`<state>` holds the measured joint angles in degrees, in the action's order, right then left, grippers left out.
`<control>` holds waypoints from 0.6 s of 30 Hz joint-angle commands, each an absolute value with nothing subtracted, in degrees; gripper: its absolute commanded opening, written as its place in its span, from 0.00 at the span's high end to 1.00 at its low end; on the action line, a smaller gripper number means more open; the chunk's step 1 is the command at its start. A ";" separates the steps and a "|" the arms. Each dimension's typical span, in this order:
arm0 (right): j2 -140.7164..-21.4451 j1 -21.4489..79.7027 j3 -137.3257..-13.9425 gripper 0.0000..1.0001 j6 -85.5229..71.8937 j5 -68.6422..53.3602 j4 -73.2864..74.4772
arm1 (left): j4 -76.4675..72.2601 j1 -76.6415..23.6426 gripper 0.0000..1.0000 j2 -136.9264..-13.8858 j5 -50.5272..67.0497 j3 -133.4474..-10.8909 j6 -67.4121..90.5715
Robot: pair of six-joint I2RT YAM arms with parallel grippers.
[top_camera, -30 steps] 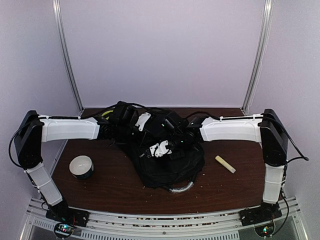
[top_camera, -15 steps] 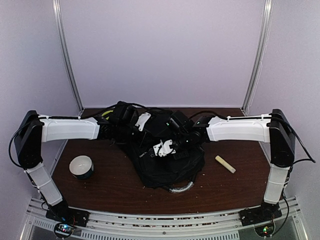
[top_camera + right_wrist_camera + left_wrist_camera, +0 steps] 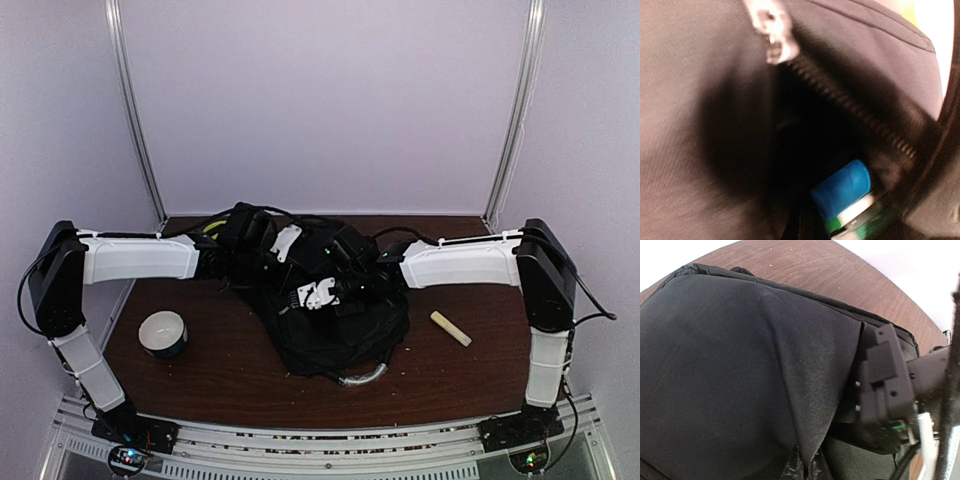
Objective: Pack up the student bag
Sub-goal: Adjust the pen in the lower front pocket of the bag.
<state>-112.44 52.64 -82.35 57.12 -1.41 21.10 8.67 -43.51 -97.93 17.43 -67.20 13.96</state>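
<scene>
Starting at the left of the counter [image 3: 220, 370], a squat white bowl with a dark side [image 3: 163, 333] stands apart from everything else. The left arm [image 3: 140, 257] reaches to the middle of the student bag [image 3: 330, 325]. Its jaws are closed, pinching a fold of black fabric that tents up toward the wrist camera. The bag lies slumped mid-counter, its grey handle [image 3: 362, 378] toward the near edge. The right arm [image 3: 460, 262] comes in from the other side with its jaws fully closed over the bag's top; whether they grip anything I cannot tell. Its camera looks into an unzipped opening — zipper pull [image 3: 771, 30] above, a blue-capped item [image 3: 842, 189] inside. A cream stick [image 3: 450, 328] lies right of the bag, apart.
</scene>
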 commanded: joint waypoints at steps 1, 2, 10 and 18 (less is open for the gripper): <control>-114.68 52.47 -83.45 1.00 54.37 5.36 10.47 | 5.26 -43.77 1.00 -95.11 19.34 -68.18 13.54; -115.04 52.50 -83.52 1.00 54.38 6.31 9.34 | 5.39 -43.77 1.00 -95.11 19.32 -68.24 13.56; -114.46 52.61 -79.69 1.00 54.46 12.54 -0.96 | 5.17 -43.77 1.00 -94.83 19.07 -67.79 13.69; -108.05 53.40 -77.34 1.00 49.75 5.45 5.46 | 4.48 -43.77 1.00 -95.07 17.11 -67.19 13.84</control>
<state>-114.10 53.60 -77.54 55.37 7.44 5.48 7.81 -43.07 -97.06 16.45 -67.20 13.78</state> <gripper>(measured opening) 0.009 0.028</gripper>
